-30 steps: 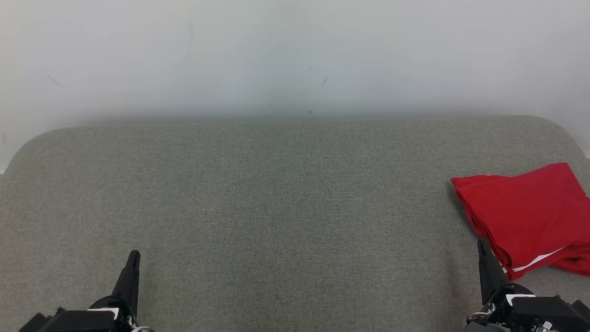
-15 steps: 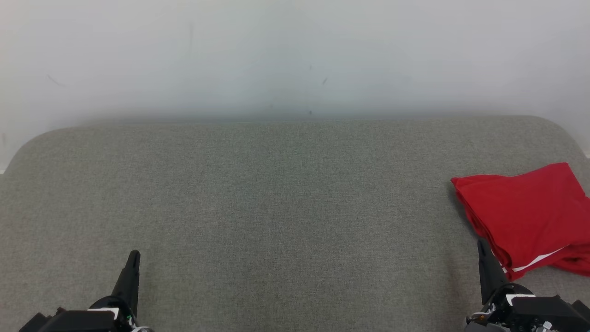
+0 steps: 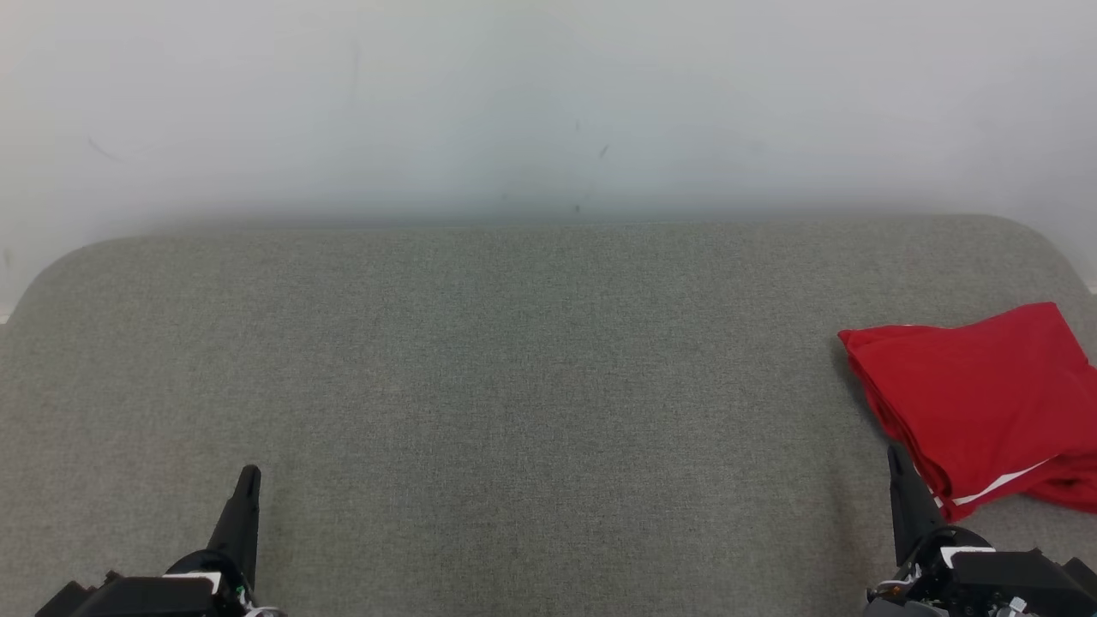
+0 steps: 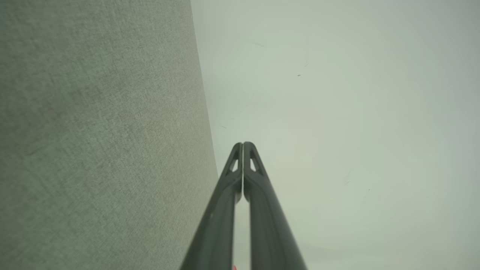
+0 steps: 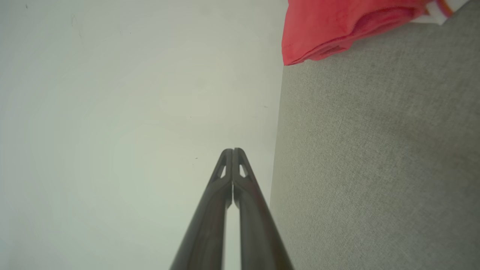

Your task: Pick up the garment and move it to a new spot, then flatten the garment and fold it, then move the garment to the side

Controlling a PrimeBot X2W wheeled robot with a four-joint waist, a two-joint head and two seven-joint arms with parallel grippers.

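— One garment point(image 3: 977, 403) was there, a red one, wasn't it? Where did it lie?

— It lay folded at the right end of the grey cushion point(image 3: 514, 386), running off the right edge of the head view. A thin white stripe point(image 3: 998, 486) showed near its front edge, and stacked layers showed along its left side.

— Did anything hold it?

— No. The right gripper point(image 3: 896, 458) stood just beside the garment's near left corner. Whether it touched the cloth could not be told from above. In the right wrist view its two fingers point(image 5: 208, 225) were pressed together with nothing between them, and the garment lay farther ahead, apart from the tips.

— And the other arm?

— The left gripper point(image 3: 248, 480) sat well apart from the garment, at the lower left of the head view, over bare cushion. Its fingers were together too, tips meeting, and it held nothing.

— What lay beyond?

— The cushion's far edge, rounded at both corners. Behind that was a pale wall point(image 3: 548, 103) with a few faint dark marks.
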